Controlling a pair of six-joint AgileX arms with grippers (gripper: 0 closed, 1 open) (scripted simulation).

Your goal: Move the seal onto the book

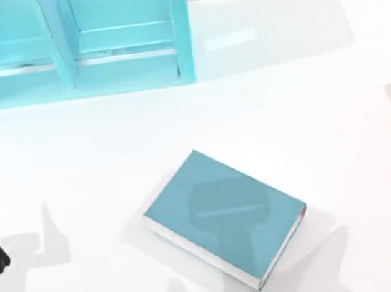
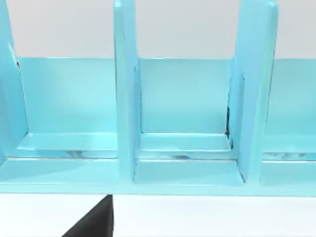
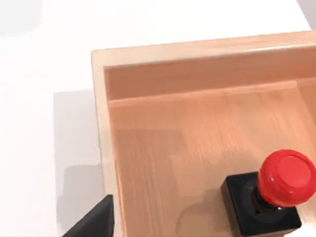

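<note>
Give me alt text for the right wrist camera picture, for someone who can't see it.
A small seal with a black block base and a glossy red ball knob stands upright inside a shallow light wooden tray, apart from its walls. The tray rests on a white table, and a dark piece of the arm's own claw juts in at the picture's edge.

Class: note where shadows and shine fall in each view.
Top view: grey shadows of arms cross the white table, one lying on the book. Left wrist view: bright streaks on the shelf unit floors. Right wrist view: soft highlight on the seal, which casts a shadow in the wooden tray.
</note>
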